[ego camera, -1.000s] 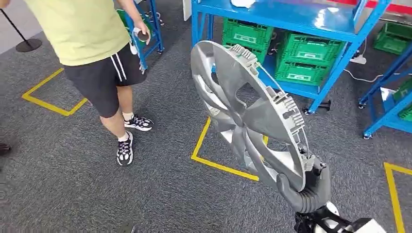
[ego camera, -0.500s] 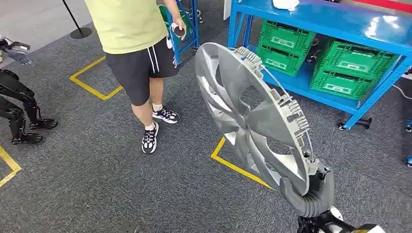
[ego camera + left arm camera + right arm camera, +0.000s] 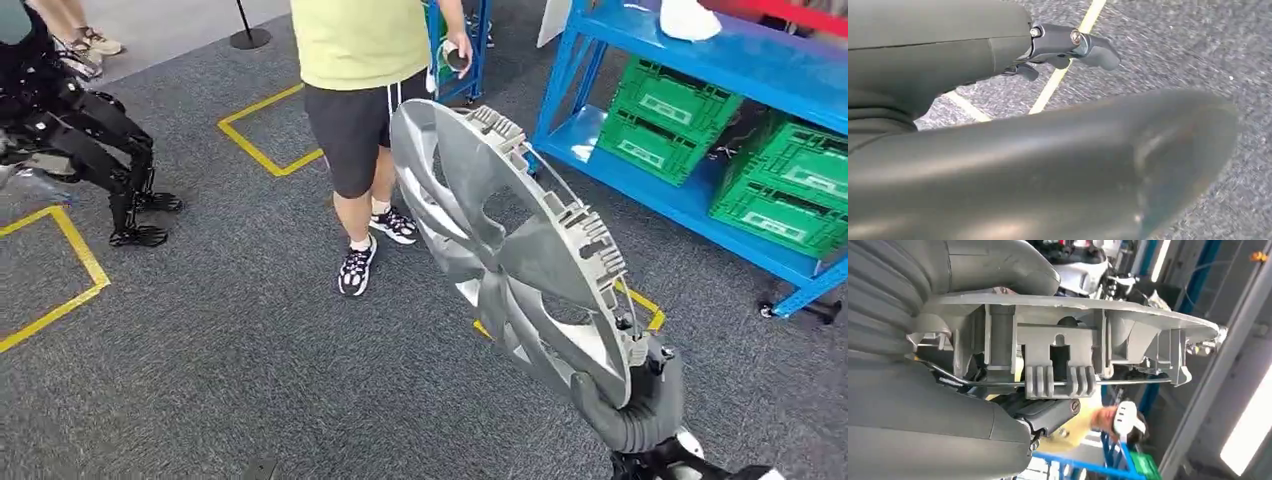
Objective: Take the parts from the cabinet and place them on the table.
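Hubcap (image 3: 505, 250) | rim gripped by right robot hand (image 3: 630, 405) | held upright above it

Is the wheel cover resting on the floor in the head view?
No, the right hand grips the wheel cover by its lower rim and holds it up, clear of the grey carpet.

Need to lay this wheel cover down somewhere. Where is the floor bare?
Bare carpet lies between the person, the yellow tape corner and the wheel cover held by the right robot hand. It is crowded by the blue rack with green crates.
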`<state>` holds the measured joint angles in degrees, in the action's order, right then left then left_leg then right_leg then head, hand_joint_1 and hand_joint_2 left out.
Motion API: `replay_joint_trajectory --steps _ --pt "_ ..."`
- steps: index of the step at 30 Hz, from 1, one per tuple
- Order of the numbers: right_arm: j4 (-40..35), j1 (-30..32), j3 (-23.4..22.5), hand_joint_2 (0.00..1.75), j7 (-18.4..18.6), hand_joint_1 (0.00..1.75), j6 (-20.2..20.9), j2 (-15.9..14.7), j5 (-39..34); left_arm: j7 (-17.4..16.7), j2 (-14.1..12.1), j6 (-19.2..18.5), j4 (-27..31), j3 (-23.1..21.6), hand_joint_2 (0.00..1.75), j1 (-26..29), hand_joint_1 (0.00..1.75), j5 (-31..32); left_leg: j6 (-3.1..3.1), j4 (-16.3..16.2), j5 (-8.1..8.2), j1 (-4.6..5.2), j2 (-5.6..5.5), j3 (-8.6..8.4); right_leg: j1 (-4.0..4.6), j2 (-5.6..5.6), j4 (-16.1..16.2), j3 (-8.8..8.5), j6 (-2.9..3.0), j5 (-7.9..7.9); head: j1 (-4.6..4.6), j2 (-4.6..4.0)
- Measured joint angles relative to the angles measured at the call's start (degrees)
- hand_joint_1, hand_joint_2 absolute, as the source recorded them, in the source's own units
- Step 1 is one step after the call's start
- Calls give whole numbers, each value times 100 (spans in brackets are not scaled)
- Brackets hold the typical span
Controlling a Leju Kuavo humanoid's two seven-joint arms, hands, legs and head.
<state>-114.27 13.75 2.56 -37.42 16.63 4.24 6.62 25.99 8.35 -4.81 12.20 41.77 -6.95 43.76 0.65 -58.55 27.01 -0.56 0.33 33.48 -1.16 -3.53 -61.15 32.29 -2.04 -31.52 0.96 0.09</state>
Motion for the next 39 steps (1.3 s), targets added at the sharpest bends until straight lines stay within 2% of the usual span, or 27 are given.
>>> replay_joint_trajectory --steps 2,3,4,5,7,8,9,11,13,14,15,16,18,19,20,22,23,24,29,30,31,32,34,35,37,38,39 --pt "0 -12 6 175 0 175 22 0 4 26 0 0 0 0 0 -27 0 -7 37 -2 -24 5 -121 35 1 267 -830 388 -9 -441 46 0" --pt "9 -35 9 175 2 175 37 0 24 37 0 -2 2 0 0 -29 0 -24 48 -11 -32 15 -206 55 11 310 -1289 615 -7 -614 46 0" --pt "31 -66 13 175 2 175 59 0 57 44 -7 -4 0 0 0 -23 0 -33 49 -26 -35 19 -288 71 17 317 -1499 733 -1 -625 50 0" --pt "50 -98 24 175 2 175 79 0 72 46 -13 -4 0 0 0 -14 0 -37 43 -38 -40 21 -371 80 17 323 -1421 706 13 -497 50 0" --pt "70 -176 57 175 2 175 85 0 98 57 -26 -20 2 0 0 -15 0 -37 24 -63 -51 20 -552 85 14 400 -616 312 59 5 55 0" --pt "79 -227 72 175 2 175 90 0 105 59 -31 -24 2 0 0 -22 0 -39 9 -72 -58 16 -634 90 7 606 -83 49 85 243 57 0" --pt "90 -284 85 175 2 175 96 0 105 57 -31 -26 2 0 0 -30 0 -42 -19 -77 -72 18 -689 113 -16 952 156 -56 112 167 55 0" --pt "116 -375 112 175 2 175 101 0 107 59 -39 -26 7 0 0 -42 0 -70 -113 -73 -109 8 -810 179 17 808 201 -37 111 199 52 0" --pt "171 -449 147 175 2 175 101 0 111 59 -48 -26 7 0 0 -19 0 -101 -210 -11 -164 -31 -952 199 51 698 224 -46 190 226 52 0" --pt "192 -480 164 175 4 175 101 7 114 59 -63 -26 7 0 0 -11 0 -107 -236 -22 -168 -27 -943 219 -15 604 295 -67 250 280 50 0" --pt "212 -517 179 175 2 175 101 9 114 59 -68 -26 4 2 0 -6 0 -109 -227 -210 -47 14 -519 307 1 517 319 -82 281 297 39 0" --pt "218 -523 181 175 2 175 101 11 103 59 -68 -26 7 2 0 -27 0 -109 -237 -562 180 17 -257 488 10 425 322 -80 310 290 -26 0" --pt "245 -498 179 175 2 175 96 11 103 59 -68 -26 7 2 0 -42 0 -109 -274 -1448 601 0 -107 900 30 221 321 -78 328 277 -39 0" --pt "267 -492 179 175 2 175 92 11 103 55 -66 -26 4 2 0 -33 0 -109 -290 -1725 677 -3 -96 1020 31 131 318 -73 332 275 -42 0" --pt "280 -479 179 175 2 175 92 11 103 44 -66 -26 0 0 0 -18 0 -105 -299 -1728 614 -9 -88 996 31 49 316 -74 331 274 -44 0" --pt "280 -462 181 175 2 175 87 11 112 31 -74 -26 0 2 0 -9 0 -98 -297 -998 228 -16 -12 566 31 -111 309 -82 306 257 -48 0" --pt "280 -462 181 175 2 175 81 11 114 24 -83 -26 2 2 0 -16 0 -96 -283 -464 29 -13 156 249 31 -179 297 -97 279 240 -53 0" --pt "280 -460 181 175 2 175 74 11 118 22 -81 -26 2 2 0 -30 0 -94 -260 -108 17 12 499 49 54 -235 286 -107 248 219 -63 0" --pt "273 -429 177 175 2 175 68 13 92 15 -96 -26 2 2 0 -3 0 -85 -35 -36 -29 40 156 75 69 -472 254 -133 81 140 -15 0" --pt "273 -425 177 175 2 175 68 13 87 15 -90 -26 2 2 0 -5 0 -83 -10 -25 -42 25 90 78 32 -116 128 -114 43 43 2 0" --pt "271 -395 177 175 0 175 68 13 72 18 -90 -26 4 2 0 -23 0 -83 19 -24 -53 19 32 85 28 124 -172 23 37 -154 15 0" --pt "271 -361 177 175 2 175 70 13 57 20 -76 -26 2 2 0 -45 0 -83 44 -24 -55 19 -40 92 28 251 -620 237 32 -378 44 0" --pt "271 -319 177 175 0 175 68 13 57 20 -63 -26 2 2 0 -44 0 -81 55 -29 -59 33 -212 102 34 322 -1432 666 30 -673 52 0" --pt "271 -288 175 175 0 175 68 11 57 13 -61 -26 0 2 0 -32 0 -70 55 -32 -60 34 -300 101 33 326 -1502 729 38 -612 50 0" --pt "271 -270 175 175 2 175 66 4 61 -9 -57 -26 -2 2 0 -18 0 -31 45 -48 -66 33 -465 99 29 360 -936 496 69 -185 59 0" --pt "267 -270 175 175 0 175 66 2 63 -11 -46 -26 -2 2 0 -20 0 -22 33 -58 -71 29 -550 97 20 452 -409 248 90 95 59 0" --pt "260 -271 175 175 0 175 66 0 66 -11 -33 -26 -2 2 0 -25 0 -17 17 -65 -73 20 -610 110 -3 758 56 28 105 269 66 0"
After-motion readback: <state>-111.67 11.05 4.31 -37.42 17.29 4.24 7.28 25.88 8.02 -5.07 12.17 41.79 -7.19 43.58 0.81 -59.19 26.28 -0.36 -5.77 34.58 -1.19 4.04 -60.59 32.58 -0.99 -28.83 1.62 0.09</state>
